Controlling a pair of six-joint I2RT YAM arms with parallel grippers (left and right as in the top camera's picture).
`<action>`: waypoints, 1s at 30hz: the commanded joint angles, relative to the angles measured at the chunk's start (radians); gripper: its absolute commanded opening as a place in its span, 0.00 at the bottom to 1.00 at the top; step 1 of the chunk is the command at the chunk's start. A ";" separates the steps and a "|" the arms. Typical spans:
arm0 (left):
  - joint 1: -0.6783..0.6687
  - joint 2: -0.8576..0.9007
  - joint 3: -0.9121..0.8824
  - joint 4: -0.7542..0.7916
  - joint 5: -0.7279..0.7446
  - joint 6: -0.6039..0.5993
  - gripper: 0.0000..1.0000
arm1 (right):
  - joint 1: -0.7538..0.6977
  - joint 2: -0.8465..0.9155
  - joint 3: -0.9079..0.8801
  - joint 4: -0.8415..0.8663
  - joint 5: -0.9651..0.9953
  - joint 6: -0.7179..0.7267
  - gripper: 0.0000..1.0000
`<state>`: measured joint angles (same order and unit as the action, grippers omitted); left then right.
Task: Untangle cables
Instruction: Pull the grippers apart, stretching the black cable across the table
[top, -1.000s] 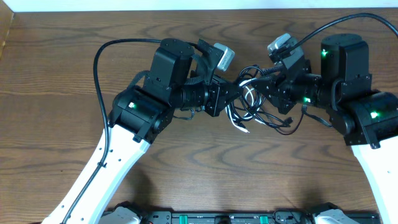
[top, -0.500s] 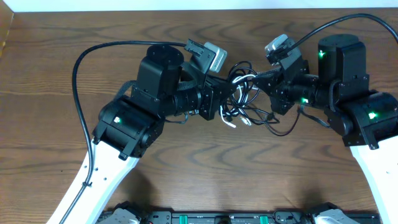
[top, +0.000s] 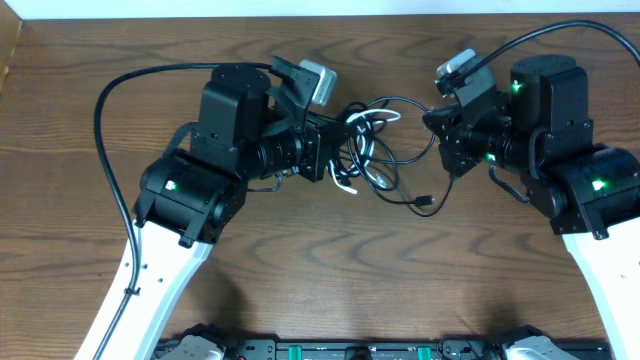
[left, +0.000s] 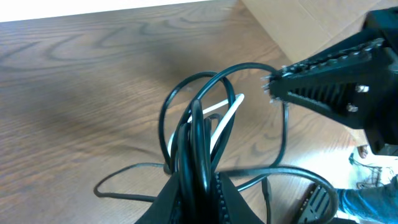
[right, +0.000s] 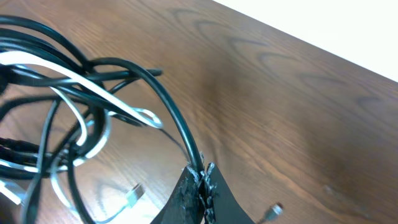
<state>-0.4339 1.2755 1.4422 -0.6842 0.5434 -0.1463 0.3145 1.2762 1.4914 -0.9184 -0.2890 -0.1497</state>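
1. The wooden table (top: 320, 290) lies under the cables (top: 368, 160), a loose tangle of black and white loops that sits between the two arms.
2. The left arm (top: 230, 150) reaches in from the left of the tangle and the right arm (top: 540, 130) from its right.
3. The left claw (left: 198, 186) is closed almost completely on a bunch of several black strands at the tangle's left side.
   - Risk: with several strands pinched together, drawing away could tighten the knot instead of opening it.
4. The right claw (right: 200, 177) is fully closed on a single black strand (right: 171, 115) that arches out of the tangle's right side.
   - Risk: the strand is thin and sits right at the fingertips, so a hard tug could slip it free.
5. A white cord (left: 222, 115) threads through the black loops in the middle of the tangle.
   - Risk: it could snag and be dragged along whole.
6. A small plug (top: 424, 203) lies loose just below and to the right of the tangle.
   - Risk: it could catch in a loop as the strands draw taut.
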 joint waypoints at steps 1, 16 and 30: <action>0.025 -0.019 0.025 -0.011 -0.050 0.024 0.13 | 0.005 0.005 0.003 -0.002 0.100 -0.005 0.01; 0.025 -0.035 0.025 -0.067 -0.481 0.042 0.12 | 0.005 0.005 0.004 -0.047 0.496 -0.005 0.01; 0.026 -0.201 0.025 -0.060 -0.993 0.105 0.12 | -0.023 -0.018 0.004 -0.088 0.785 -0.005 0.01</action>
<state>-0.4179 1.1297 1.4425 -0.7540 -0.2398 -0.0883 0.3122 1.2762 1.4914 -1.0046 0.4271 -0.1501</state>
